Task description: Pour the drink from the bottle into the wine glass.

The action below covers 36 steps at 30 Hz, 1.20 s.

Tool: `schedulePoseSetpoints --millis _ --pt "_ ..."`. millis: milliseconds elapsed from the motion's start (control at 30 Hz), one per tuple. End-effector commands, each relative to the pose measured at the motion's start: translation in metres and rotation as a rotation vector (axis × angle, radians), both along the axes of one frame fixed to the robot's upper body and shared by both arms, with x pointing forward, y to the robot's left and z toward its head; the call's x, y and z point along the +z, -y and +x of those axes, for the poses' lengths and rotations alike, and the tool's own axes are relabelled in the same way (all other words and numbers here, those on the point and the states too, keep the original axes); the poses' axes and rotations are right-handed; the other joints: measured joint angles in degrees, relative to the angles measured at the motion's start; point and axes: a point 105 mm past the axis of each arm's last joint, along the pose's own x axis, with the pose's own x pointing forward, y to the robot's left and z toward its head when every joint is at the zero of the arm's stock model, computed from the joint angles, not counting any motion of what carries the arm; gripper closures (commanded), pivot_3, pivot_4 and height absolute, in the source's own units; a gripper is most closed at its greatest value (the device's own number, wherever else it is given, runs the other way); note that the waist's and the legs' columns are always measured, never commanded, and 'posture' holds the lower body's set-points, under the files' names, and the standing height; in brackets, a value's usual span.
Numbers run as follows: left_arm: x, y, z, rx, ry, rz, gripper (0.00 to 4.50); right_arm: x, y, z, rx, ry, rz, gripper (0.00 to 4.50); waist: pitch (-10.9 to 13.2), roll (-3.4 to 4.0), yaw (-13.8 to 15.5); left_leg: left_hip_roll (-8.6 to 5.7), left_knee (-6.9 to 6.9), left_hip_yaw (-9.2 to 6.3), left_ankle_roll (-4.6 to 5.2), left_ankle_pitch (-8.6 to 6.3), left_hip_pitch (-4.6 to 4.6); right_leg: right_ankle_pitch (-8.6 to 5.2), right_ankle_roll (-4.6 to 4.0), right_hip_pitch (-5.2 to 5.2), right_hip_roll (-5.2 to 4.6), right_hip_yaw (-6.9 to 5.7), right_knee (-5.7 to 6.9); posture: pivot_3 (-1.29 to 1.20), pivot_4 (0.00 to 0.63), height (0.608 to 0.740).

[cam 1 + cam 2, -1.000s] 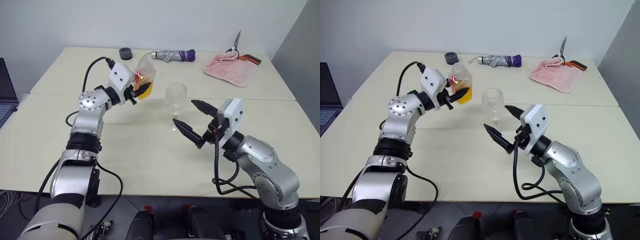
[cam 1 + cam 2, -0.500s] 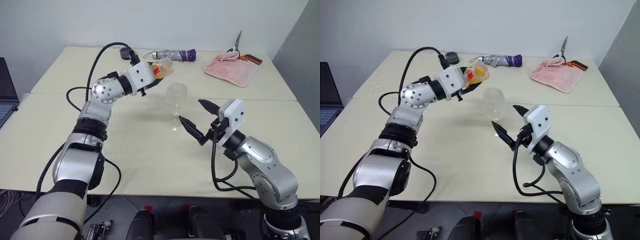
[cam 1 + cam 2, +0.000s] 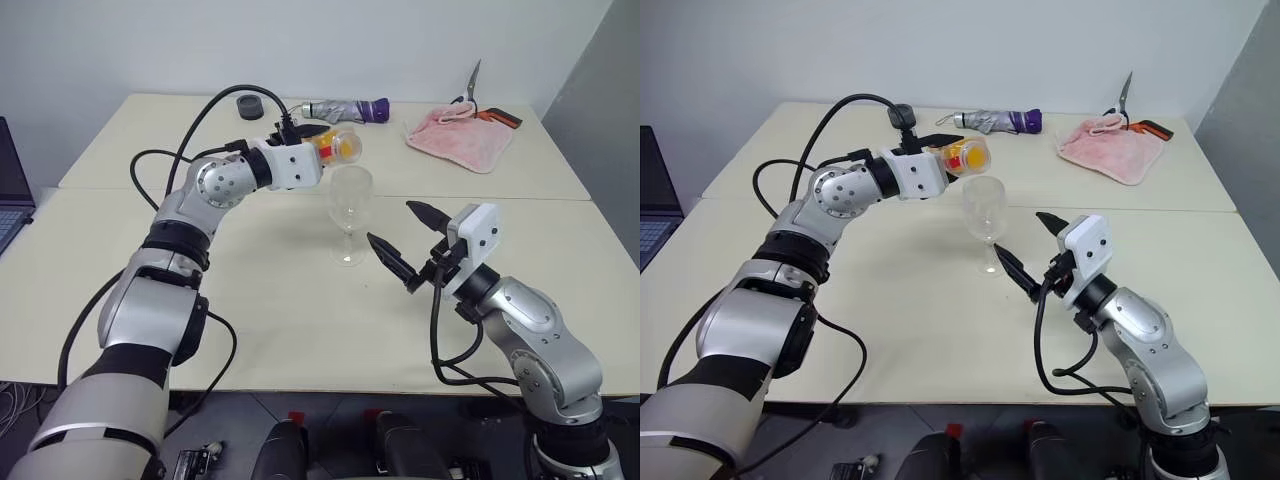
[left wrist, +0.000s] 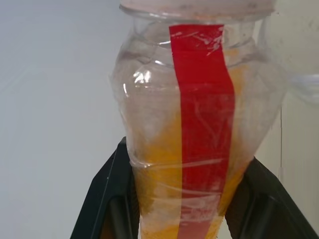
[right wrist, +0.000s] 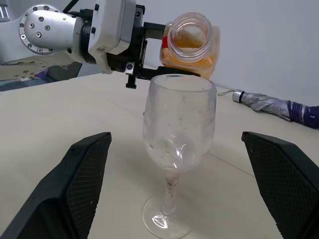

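gripping bottle tipped above wine glass, left claw; right claw open beside glass.

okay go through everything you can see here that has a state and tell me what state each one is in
bottle: uncapped, tipped on its side, mouth over the glass, held.
drink: inside the bottle, none in the glass.
wine glass: upright on the table, empty.
left gripper: shut on the bottle.
right gripper: open, holding nothing, near the glass.
umbrella: folded, lying flat.

Left end effector clamped, right agape
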Motion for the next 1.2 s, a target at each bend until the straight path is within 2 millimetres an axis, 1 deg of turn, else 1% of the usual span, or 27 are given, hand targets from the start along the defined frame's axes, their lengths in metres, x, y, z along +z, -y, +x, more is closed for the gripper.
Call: schedulePoseSetpoints --millis 33,333,467,767,1200 --pt "0.029 0.002 -0.005 -0.020 0.119 0.002 2.78 0.013 0.001 -0.008 0.021 0.051 0.011 0.00 0.0 0.00 0.0 -0.01 0.00 0.01 0.00 0.00 0.00 0.00 0.00 0.00 0.00 0.01 0.00 0.00 0.150 0.740" --pt "0.032 -0.001 -0.006 -0.008 0.218 0.075 2.78 0.014 0.002 -0.009 0.032 0.050 0.005 0.00 0.0 0.00 0.0 0.00 0.01 0.01 0.00 0.00 0.00 0.00 0.00 0.00 -0.01 0.01 0.01 0.00 0.150 0.740" --pt "0.038 -0.003 -0.006 0.003 0.274 0.093 2.79 0.014 0.002 -0.009 0.036 0.050 0.005 0.00 0.0 0.00 0.0 0.00 0.00 0.01 0.00 0.00 0.01 0.00 0.00 0.00 -0.01 0.01 0.01 0.00 0.150 0.740" --pt "0.043 -0.004 -0.008 0.006 0.348 0.124 2.79 0.014 0.002 -0.009 0.037 0.047 0.008 0.00 0.0 0.00 0.0 0.00 0.01 0.02 -0.01 0.00 0.00 0.00 0.00 0.00 -0.02 0.00 0.02 0.00 0.150 0.740" --pt "0.051 -0.008 -0.008 0.020 0.408 0.135 2.79 0.019 0.002 -0.008 0.032 0.061 0.021 0.00 0.0 0.00 0.0 0.00 0.01 0.03 -0.01 0.00 0.01 0.00 0.00 0.00 -0.02 0.01 0.03 0.00 0.150 0.740"
